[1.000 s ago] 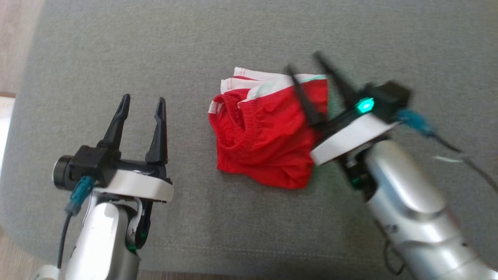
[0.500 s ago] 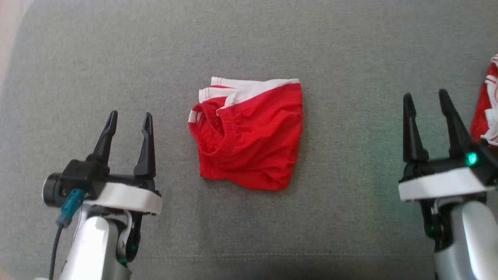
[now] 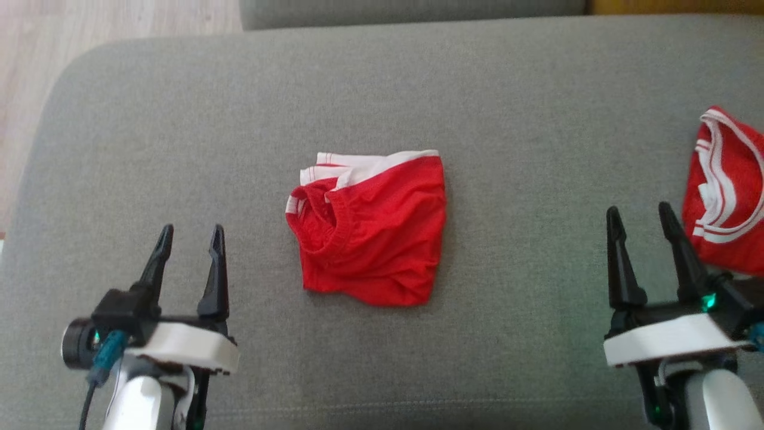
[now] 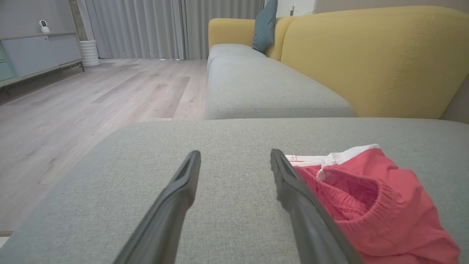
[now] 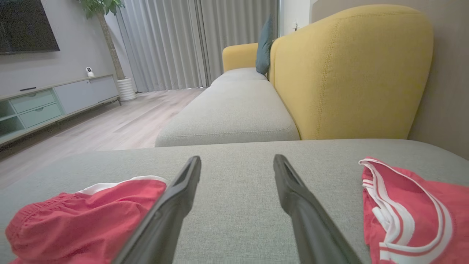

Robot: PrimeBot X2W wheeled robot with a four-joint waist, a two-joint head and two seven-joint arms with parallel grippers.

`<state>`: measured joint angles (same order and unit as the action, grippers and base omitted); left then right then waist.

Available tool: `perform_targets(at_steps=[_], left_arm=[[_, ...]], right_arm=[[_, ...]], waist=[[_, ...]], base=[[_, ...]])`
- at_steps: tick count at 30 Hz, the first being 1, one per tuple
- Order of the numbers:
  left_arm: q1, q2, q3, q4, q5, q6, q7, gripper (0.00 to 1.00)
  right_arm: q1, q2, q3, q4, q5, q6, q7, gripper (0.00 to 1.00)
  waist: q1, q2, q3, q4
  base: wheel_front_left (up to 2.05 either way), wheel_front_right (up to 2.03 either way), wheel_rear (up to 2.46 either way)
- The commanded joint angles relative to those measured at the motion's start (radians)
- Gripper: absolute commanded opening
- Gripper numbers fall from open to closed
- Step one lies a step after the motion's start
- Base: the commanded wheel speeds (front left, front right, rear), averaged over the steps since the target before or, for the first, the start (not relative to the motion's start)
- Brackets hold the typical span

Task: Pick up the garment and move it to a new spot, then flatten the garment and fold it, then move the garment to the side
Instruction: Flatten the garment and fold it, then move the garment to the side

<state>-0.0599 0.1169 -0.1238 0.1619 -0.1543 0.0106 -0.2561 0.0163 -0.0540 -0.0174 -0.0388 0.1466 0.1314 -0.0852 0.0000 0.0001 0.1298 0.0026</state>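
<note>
From above, the head view lays out the grey cushion (image 3: 179, 119) with the red garment (image 3: 370, 233) bundled near its centre, white trim along its 12 o'clock edge. A second red-and-white garment (image 3: 725, 191) lies at the cushion's 3 o'clock side. The wrist views look low across the cushion and add the room: a yellow backrest (image 4: 366, 55), a teal pillow (image 4: 265, 25), wooden floor (image 4: 91, 110) and a pale cabinet (image 5: 55, 99). The left gripper (image 3: 192, 230) is released and empty, and the garment lies at its 3 o'clock, apart from the fingers. The right gripper (image 3: 638, 209) is also spread and empty. The garment lies well apart at its 9 o'clock, and the second garment sits near its 2 o'clock.
</note>
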Motion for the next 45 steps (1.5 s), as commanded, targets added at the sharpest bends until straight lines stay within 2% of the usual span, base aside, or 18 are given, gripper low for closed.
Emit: perform_targets(at_steps=[1,17,45], left_arm=[[-0.016,0.022,0.029,-0.030,-0.010,0.008,-0.002,1.00],[0.070,0.021,-0.003,-0.043,-0.010,0.024,0.028,1.00],[0.067,0.030,-0.016,-0.073,-0.024,0.049,0.022,1.00]], right_arm=[[-0.007,-0.002,0.018,-0.043,-0.009,-0.001,0.006,1.00],[0.101,0.003,-0.002,-0.071,0.026,-0.001,0.053,1.00],[0.106,0.004,-0.012,-0.086,0.053,-0.001,0.074,1.00]], waist=[[0.0000,-0.0001,-0.022,-0.003],[0.0000,-0.0001,-0.125,-0.004],[0.0000,-0.0001,-0.103,0.009]], base=[[0.00,0.00,0.00],[0.00,0.00,0.00],[0.00,0.00,0.00]])
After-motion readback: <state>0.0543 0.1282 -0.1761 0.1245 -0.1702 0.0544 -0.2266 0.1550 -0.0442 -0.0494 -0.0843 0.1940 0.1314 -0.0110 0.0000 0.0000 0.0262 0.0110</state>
